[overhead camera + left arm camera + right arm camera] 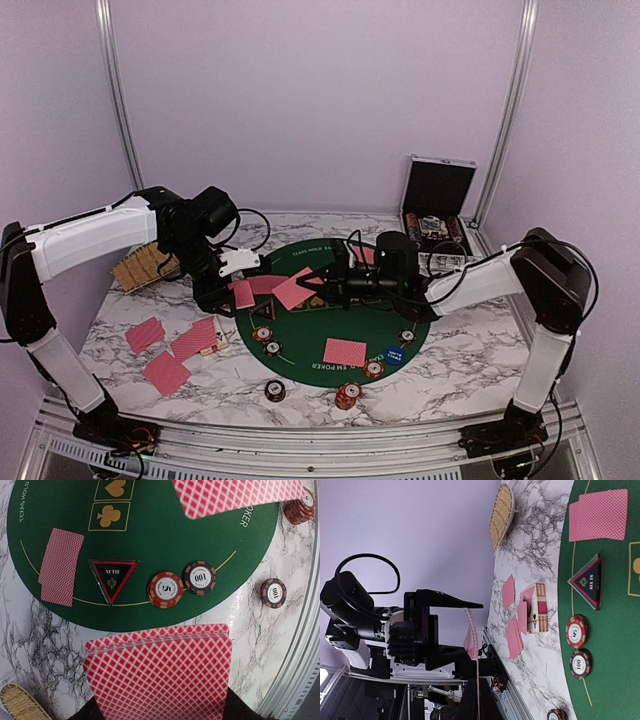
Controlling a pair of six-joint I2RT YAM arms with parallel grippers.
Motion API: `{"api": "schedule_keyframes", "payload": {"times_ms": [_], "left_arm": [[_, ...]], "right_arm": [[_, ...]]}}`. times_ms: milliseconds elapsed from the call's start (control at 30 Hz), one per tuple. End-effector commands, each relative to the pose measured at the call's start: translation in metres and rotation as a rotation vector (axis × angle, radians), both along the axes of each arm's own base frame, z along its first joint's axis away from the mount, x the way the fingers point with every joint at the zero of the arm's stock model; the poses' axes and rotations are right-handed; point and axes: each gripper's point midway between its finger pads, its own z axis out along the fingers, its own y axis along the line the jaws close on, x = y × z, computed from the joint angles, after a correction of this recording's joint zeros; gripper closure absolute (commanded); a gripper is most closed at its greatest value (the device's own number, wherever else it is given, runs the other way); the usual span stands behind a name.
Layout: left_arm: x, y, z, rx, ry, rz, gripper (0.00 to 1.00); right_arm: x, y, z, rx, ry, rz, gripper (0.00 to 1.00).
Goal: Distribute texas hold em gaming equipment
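My left gripper [232,290] [162,709] is shut on a deck of red-backed cards [157,672] held above the marble beside the green mat [300,350]. My right gripper [325,282] [479,682] is shut on a single card [293,288] [235,495], seen edge-on in its own view, just past the deck's end. A black triangular marker [112,579] and some cards [61,566] lie on the mat. Chips [165,590] [200,578] sit at the mat's edge, and another chip [273,593] is on the marble. A blue disc [393,355] lies near the mat's front.
Three loose cards [165,372] and a card box [215,345] lie on the marble at left. A straw basket [145,266] stands at back left, and an open silver case [437,205] at back right. More chips [347,395] [275,390] sit near the front edge.
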Motion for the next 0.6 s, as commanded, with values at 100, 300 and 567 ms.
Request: {"api": "schedule_keyframes", "payload": {"times_ms": [100, 300, 567], "left_arm": [[-0.007, 0.005, 0.002, 0.010, 0.018, -0.002, 0.36], [-0.008, 0.005, 0.002, 0.006, 0.021, 0.001, 0.36], [-0.008, 0.005, 0.003, 0.006, 0.022, 0.001, 0.36]], "right_arm": [[-0.020, -0.044, -0.050, -0.147, 0.033, 0.004, 1.00], [-0.028, -0.068, -0.103, -0.357, 0.041, 0.022, 1.00], [-0.027, -0.087, -0.126, -0.560, -0.002, 0.032, 1.00]]}}
